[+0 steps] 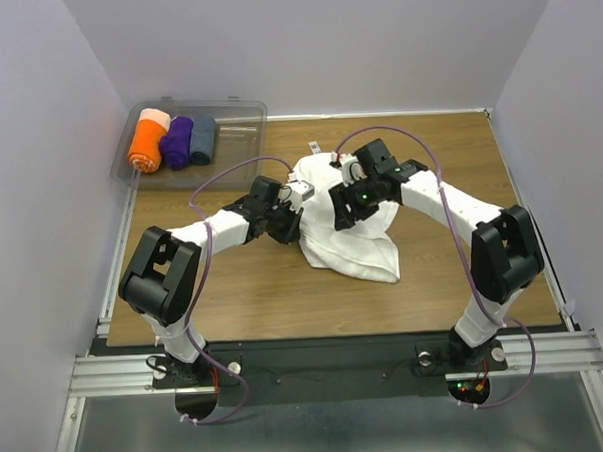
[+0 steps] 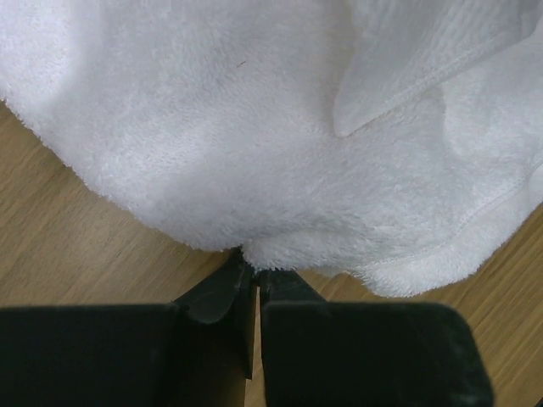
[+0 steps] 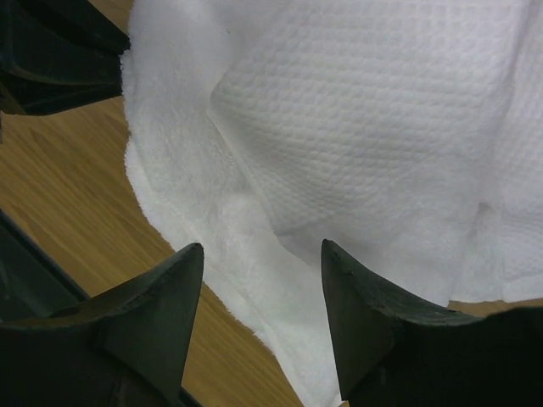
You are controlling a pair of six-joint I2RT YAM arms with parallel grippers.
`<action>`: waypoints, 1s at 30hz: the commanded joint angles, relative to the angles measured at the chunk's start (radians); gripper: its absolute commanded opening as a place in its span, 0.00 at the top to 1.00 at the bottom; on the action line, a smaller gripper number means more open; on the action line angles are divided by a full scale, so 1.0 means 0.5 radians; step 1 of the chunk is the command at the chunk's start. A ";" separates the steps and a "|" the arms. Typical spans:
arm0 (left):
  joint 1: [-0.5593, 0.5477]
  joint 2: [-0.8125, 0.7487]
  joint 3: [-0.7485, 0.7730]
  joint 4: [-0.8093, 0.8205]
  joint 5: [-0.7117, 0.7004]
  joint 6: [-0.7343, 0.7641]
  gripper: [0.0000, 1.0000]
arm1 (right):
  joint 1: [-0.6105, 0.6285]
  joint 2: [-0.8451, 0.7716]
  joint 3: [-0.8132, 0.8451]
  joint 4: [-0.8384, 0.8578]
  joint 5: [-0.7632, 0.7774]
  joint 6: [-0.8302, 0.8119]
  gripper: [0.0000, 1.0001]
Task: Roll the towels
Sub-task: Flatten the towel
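The white towel lies crumpled mid-table, not yet flat enough to roll. The left gripper has its fingers pressed together on the left edge, probably to pull it flat. The right gripper hovers over the cloth with its fingers spread. The clear bin in the far-left corner holds orange, purple and grey-blue rolls.
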 commanded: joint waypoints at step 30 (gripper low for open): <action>0.028 -0.071 0.082 0.131 -0.091 0.050 0.68 | -0.033 -0.263 0.085 0.154 0.450 0.051 1.00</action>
